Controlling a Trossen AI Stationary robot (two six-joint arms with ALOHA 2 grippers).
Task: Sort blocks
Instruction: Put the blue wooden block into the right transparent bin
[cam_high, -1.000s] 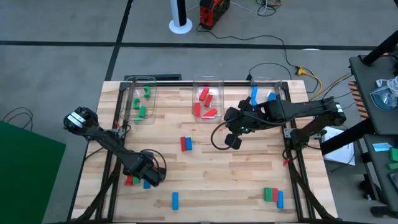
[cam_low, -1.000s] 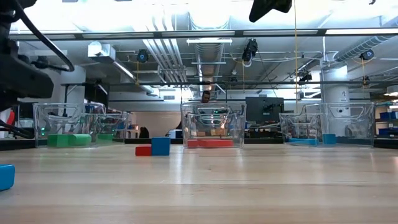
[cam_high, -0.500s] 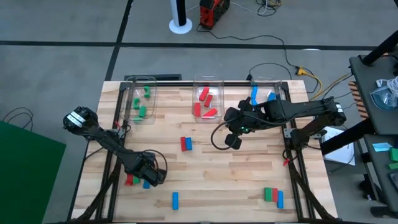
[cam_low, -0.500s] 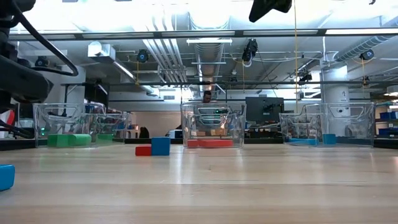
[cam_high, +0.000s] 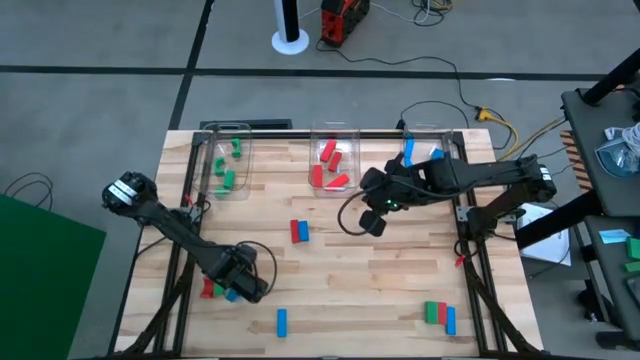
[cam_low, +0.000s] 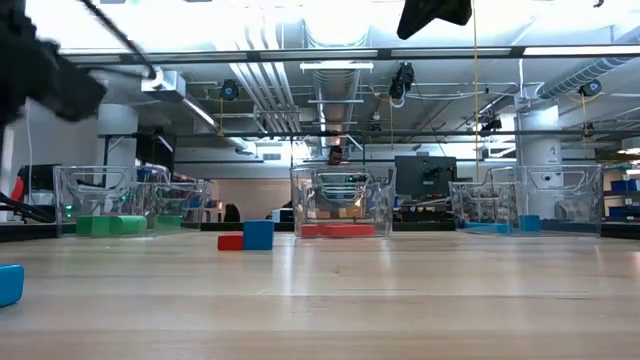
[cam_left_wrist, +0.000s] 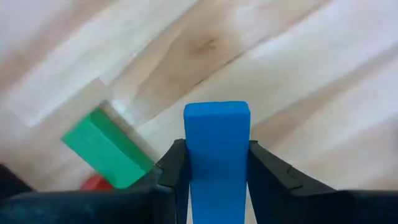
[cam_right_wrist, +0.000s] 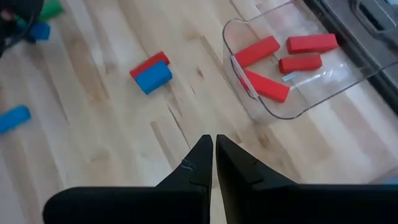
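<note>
Pinching a blue block (cam_left_wrist: 216, 155) upright between its fingers (cam_left_wrist: 171, 168), the left gripper (cam_high: 238, 283) sits at the lower left of the high view, above the tabletop (cam_high: 380, 270). Just beside it lie a green block (cam_left_wrist: 107, 148) and a red block (cam_high: 207, 290), the red one mostly hidden in the wrist view. Along the bottom of the high view a lone blue block (cam_high: 282, 321) lies left of centre, and at the lower right a green, a red and a blue block (cam_high: 439, 315) lie side by side, touching.

At mid-frame a red and blue pair (cam_high: 299, 231) lies together, seen also at the upper left of the right wrist view. The right gripper (cam_high: 372, 222) hangs right of centre in the high view with its fingers (cam_right_wrist: 202, 163) pressed together and nothing between them, well above the tabletop.

Along the top edge of the tabletop stand three clear bins: the left bin (cam_high: 213, 163) holds green blocks (cam_high: 229, 178), the middle bin (cam_high: 350, 158) holds red blocks (cam_high: 328, 152), and the right bin (cam_high: 452, 140) holds blue blocks (cam_high: 409, 152).
</note>
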